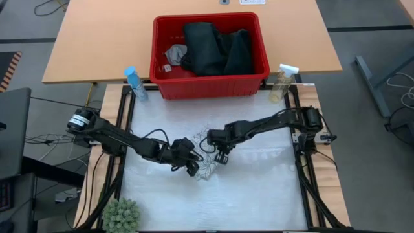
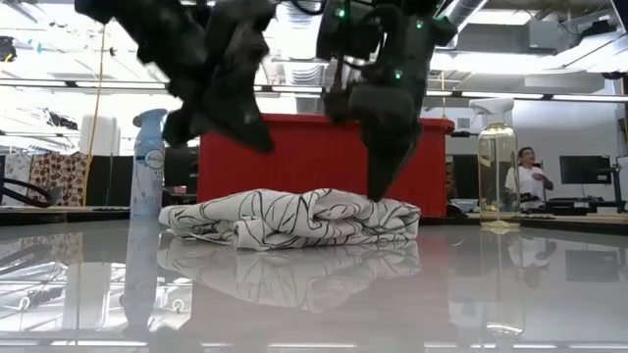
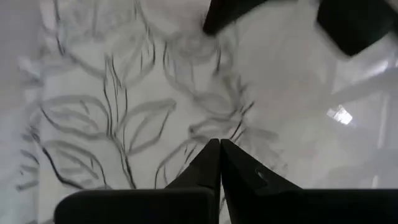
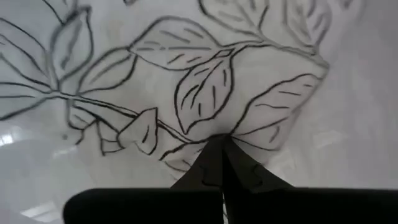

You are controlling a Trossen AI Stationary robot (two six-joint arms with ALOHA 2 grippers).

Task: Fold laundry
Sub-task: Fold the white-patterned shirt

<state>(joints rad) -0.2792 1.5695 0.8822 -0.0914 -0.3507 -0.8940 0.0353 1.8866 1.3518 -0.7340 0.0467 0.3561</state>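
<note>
The glossy white table [image 1: 259, 188] fills the lower centre of the high view — a crumpled white leaf-print cloth [image 1: 206, 165] lies near its middle, a green plant [image 1: 121, 215] at its lower left corner.

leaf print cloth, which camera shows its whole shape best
The low view: the leaf print cloth lies bunched on the table, seen end to end. In the high view both arms cover much of it. The wrist views give only close patches of print beyond the shut left gripper and shut right gripper.
</note>
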